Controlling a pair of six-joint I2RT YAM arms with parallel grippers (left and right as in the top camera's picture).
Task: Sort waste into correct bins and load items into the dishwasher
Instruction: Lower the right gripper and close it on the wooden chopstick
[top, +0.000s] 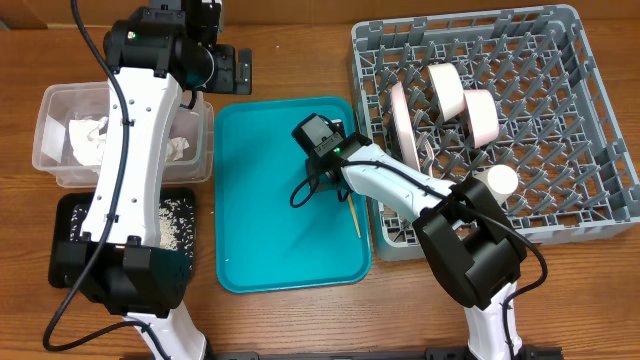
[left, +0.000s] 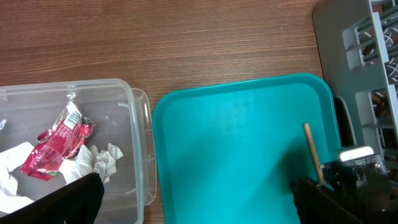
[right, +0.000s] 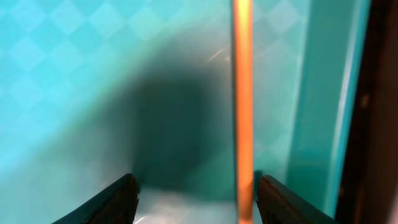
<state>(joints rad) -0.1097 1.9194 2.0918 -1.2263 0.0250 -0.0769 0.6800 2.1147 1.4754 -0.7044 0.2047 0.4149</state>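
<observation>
Plain wooden table (top: 290, 320), teal tray (top: 270, 200) in the middle. Right gripper (right: 196, 193) jaws apart either side of the chopstick (right: 242, 93), left gripper (left: 196, 190) jaws wide apart too.

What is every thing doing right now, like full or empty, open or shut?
Left claw: open, holding nothing.
Right claw: open, one finger on each side of the chopstick, not gripping it.
Chopstick: lying flat on the teal tray.
Clear tub: holds napkins and a red wrapper.
Black tray: has rice scattered in it.
Dish rack: loaded with a pink plate, bowls and a cup.
</observation>
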